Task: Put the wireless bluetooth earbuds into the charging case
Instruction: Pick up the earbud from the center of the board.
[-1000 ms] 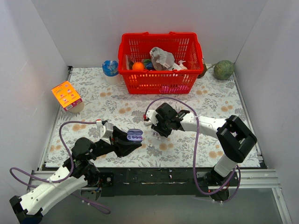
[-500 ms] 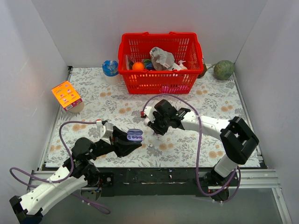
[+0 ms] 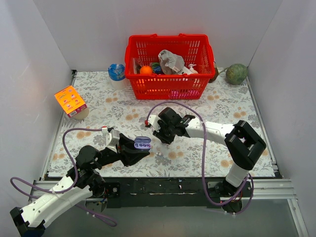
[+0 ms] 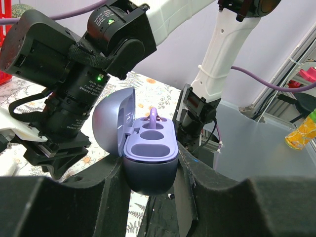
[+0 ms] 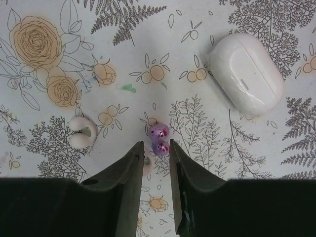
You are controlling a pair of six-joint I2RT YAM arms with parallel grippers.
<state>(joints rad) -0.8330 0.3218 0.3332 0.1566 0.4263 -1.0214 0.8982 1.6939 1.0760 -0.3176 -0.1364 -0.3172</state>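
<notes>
My left gripper is clamped on the open purple case, with one bud standing in its far slot. My right gripper hangs over the mat, fingers a narrow gap apart and holding nothing — a purple bud lies at the mouth of that gap; a whitish bud sits to its left; a shut white case lies ahead and right.

Left pincer clamped, raised; right pincer slightly parted, pointing down.
</notes>
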